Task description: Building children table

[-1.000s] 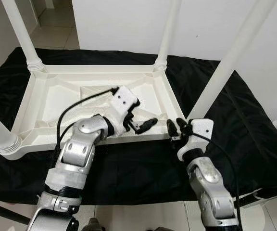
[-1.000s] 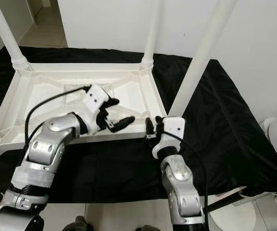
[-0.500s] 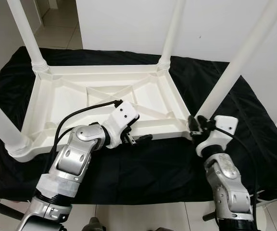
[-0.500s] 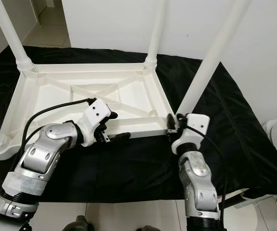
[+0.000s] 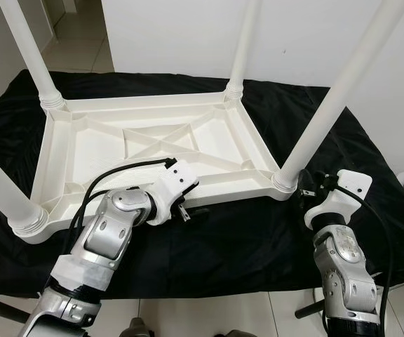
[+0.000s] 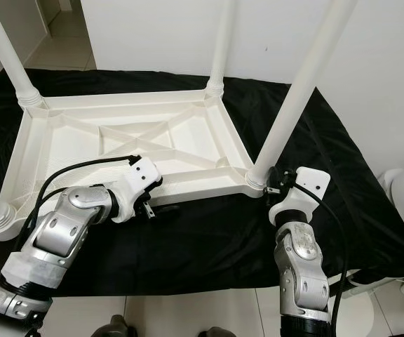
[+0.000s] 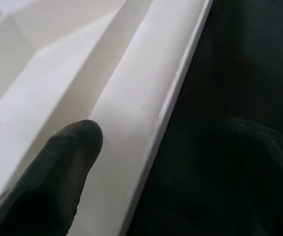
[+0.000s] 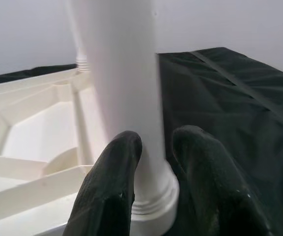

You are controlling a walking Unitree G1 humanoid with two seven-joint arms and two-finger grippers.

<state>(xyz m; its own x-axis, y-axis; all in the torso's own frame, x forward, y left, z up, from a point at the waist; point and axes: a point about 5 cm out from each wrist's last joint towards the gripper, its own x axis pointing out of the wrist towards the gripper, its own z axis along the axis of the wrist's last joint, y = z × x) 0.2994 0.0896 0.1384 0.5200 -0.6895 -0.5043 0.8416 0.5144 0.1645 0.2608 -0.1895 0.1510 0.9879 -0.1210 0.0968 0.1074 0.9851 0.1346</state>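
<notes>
The white children's table (image 5: 153, 151) lies upside down on the black-draped worktop (image 5: 342, 133), with 4 legs standing up from its corners.

Over the last second both arms have shifted. The right claw (image 5: 306, 188), which hovered apart from the table a second ago, has closed in on the near right leg (image 5: 328, 105). In the right wrist view its 2 fingers (image 8: 109, 187) sit in front of the leg just above the ribbed collar at its base. They look to be touching or nearly touching it, but they do not clench it.

The left claw (image 5: 191, 211) has dropped from above the table's underside to the near long edge (image 5: 223, 191). The left wrist view shows 1 finger (image 7: 58, 172) against the white rim and the other over the black cloth beyond it, so the fingers are spread across the rim rather than clamped.

With all 4 legs already upright in their sockets, the assembly looks close to finished. The right arm seems set to tighten or check the last leg while the left steadies the frame. A loose socket would let the leg wobble, so a firm hold near the collar matters.
</notes>
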